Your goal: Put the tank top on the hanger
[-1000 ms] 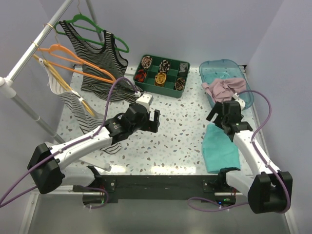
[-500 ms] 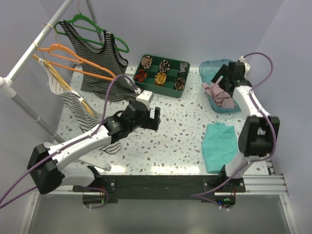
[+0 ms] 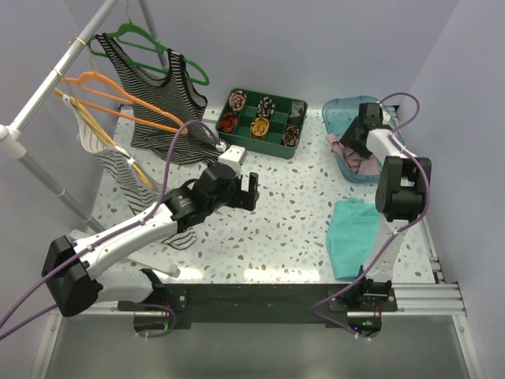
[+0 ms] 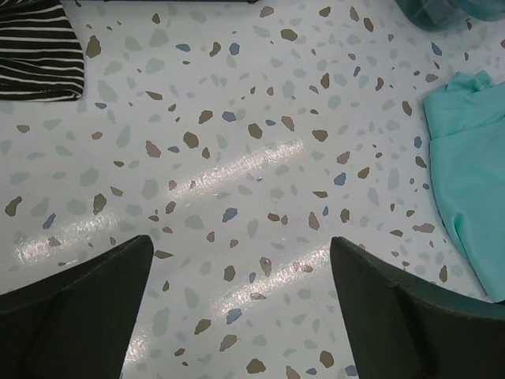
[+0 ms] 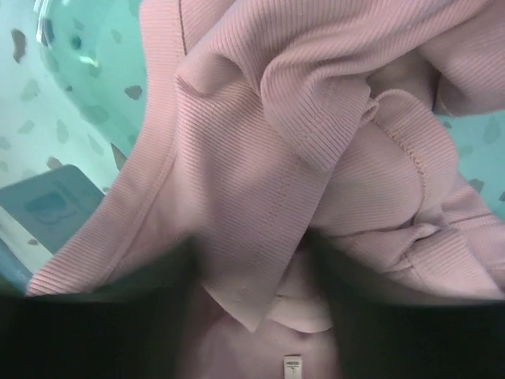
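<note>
The dusty-pink tank top (image 3: 361, 164) lies crumpled in a clear teal bin (image 3: 338, 110) at the back right. My right gripper (image 3: 353, 145) reaches down into that bin. In the right wrist view its dark, blurred fingers (image 5: 110, 332) close from both sides on a fold of the ribbed tank top (image 5: 331, 103), with my right gripper (image 5: 256, 292) pressed into the fabric. The orange hanger (image 3: 118, 95) hangs on the rail at the back left. My left gripper (image 3: 251, 192) hovers open over the middle of the table, and the left wrist view shows my left gripper (image 4: 241, 308) with nothing between its fingers.
A flat teal cloth (image 3: 355, 237) lies at the front right. A green divided tray (image 3: 264, 94) with rolled items stands at the back centre. A striped tank top (image 3: 162, 103) on a green hanger (image 3: 134, 35) hangs from the rail (image 3: 55, 79), another striped one lower left.
My right arm swung from above the teal cloth up into the bin, and its jaws went from wide open to about half open, still closing on the pink fabric. My left arm barely moved.
</note>
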You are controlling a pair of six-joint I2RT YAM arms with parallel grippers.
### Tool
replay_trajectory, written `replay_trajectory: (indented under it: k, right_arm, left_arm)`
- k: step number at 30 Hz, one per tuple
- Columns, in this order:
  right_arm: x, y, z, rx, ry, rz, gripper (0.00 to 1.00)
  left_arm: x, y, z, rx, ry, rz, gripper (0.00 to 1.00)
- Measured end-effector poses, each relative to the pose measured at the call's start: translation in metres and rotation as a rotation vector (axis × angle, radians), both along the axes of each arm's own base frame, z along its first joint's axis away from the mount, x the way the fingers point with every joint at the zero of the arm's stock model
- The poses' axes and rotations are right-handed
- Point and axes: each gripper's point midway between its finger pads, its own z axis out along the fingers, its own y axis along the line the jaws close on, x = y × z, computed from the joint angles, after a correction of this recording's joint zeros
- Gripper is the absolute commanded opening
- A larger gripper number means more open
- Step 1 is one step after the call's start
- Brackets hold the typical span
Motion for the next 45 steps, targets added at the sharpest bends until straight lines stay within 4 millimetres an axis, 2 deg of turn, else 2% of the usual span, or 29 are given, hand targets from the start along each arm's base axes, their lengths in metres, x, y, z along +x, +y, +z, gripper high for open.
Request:
replay_trajectory:
  k: [1, 2, 7, 9, 10, 12, 14, 16, 19, 21, 23, 25, 26, 28, 30, 32, 34, 36, 38, 41, 42, 44, 45]
  right_arm:
    - [-0.001, 0.000, -0.001, -0.001, 0.004, 0.001, 0.08]
    - [-0.002, 0.000, -0.002, -0.005, 0.008, 0.008, 0.00]
    - [-0.005, -0.001, 0.003, -0.014, 0.025, 0.012, 0.00]
    - [-0.004, -0.001, 0.018, -0.016, 0.013, 0.015, 0.00]
    - [-0.002, -0.001, 0.033, -0.016, -0.005, 0.017, 0.00]
    - [0.006, 0.001, 0.074, -0.017, -0.071, 0.022, 0.00]
    - [0.019, 0.006, 0.139, -0.023, -0.192, 0.031, 0.00]
    - [0.024, 0.019, 0.222, -0.024, -0.360, 0.058, 0.00]
    - [0.002, 0.059, 0.338, -0.004, -0.600, 0.141, 0.00]
    - [-0.028, 0.093, 0.402, 0.025, -0.739, 0.217, 0.00]
    - [-0.066, 0.125, 0.447, 0.062, -0.840, 0.298, 0.00]
    - [-0.099, 0.150, 0.475, 0.102, -0.906, 0.374, 0.00]
    - [-0.117, 0.159, 0.489, 0.123, -0.942, 0.412, 0.00]
    - [-0.141, 0.164, 0.508, 0.147, -0.992, 0.448, 0.00]
    - [-0.157, 0.165, 0.519, 0.166, -1.024, 0.467, 0.00]
    - [-0.166, 0.170, 0.520, 0.189, -1.033, 0.492, 0.00]
    - [-0.172, 0.178, 0.511, 0.215, -1.020, 0.522, 0.00]
    - [-0.171, 0.186, 0.495, 0.236, -0.987, 0.546, 0.00]
    - [-0.166, 0.193, 0.468, 0.249, -0.924, 0.559, 0.00]
    - [-0.153, 0.201, 0.416, 0.258, -0.814, 0.568, 0.20]
    - [-0.149, 0.202, 0.391, 0.256, -0.760, 0.565, 0.41]
    - [-0.140, 0.203, 0.340, 0.243, -0.646, 0.551, 0.60]
    - [-0.137, 0.201, 0.315, 0.228, -0.589, 0.539, 0.64]
  left_arm:
    - [0.000, 0.000, 0.000, 0.000, 0.000, 0.000, 1.00]
    - [0.000, 0.000, 0.000, 0.000, 0.000, 0.000, 1.00]
    - [0.000, 0.000, 0.000, 0.000, -0.002, 0.003, 1.00]
    - [0.001, 0.001, 0.001, -0.002, -0.004, 0.005, 1.00]
    - [0.001, 0.001, 0.002, -0.004, -0.005, 0.007, 1.00]
    - [0.001, 0.002, 0.003, -0.005, -0.010, 0.013, 1.00]
    - [0.003, 0.003, 0.006, -0.009, -0.019, 0.021, 1.00]
    - [0.005, 0.003, 0.010, -0.018, -0.031, 0.033, 1.00]
    - [0.010, 0.002, 0.021, -0.037, -0.055, 0.053, 1.00]
    - [0.014, 0.002, 0.031, -0.049, -0.075, 0.070, 1.00]
    - [0.018, 0.003, 0.044, -0.069, -0.100, 0.091, 1.00]
    - [0.021, 0.006, 0.059, -0.090, -0.130, 0.111, 1.00]
    - [0.021, 0.008, 0.067, -0.101, -0.146, 0.122, 1.00]
    - [0.021, 0.013, 0.082, -0.125, -0.178, 0.142, 1.00]
    - [0.021, 0.018, 0.093, -0.143, -0.202, 0.160, 1.00]
    - [0.021, 0.023, 0.101, -0.155, -0.221, 0.176, 1.00]
    - [0.021, 0.026, 0.105, -0.159, -0.230, 0.188, 1.00]
    - [0.021, 0.028, 0.105, -0.163, -0.231, 0.198, 1.00]
    - [0.021, 0.029, 0.105, -0.159, -0.230, 0.202, 1.00]
    - [0.020, 0.030, 0.103, -0.156, -0.222, 0.206, 1.00]
    - [0.020, 0.030, 0.101, -0.153, -0.219, 0.206, 1.00]
    - [0.019, 0.030, 0.095, -0.147, -0.211, 0.201, 0.99]
    - [0.018, 0.030, 0.090, -0.139, -0.202, 0.198, 0.99]
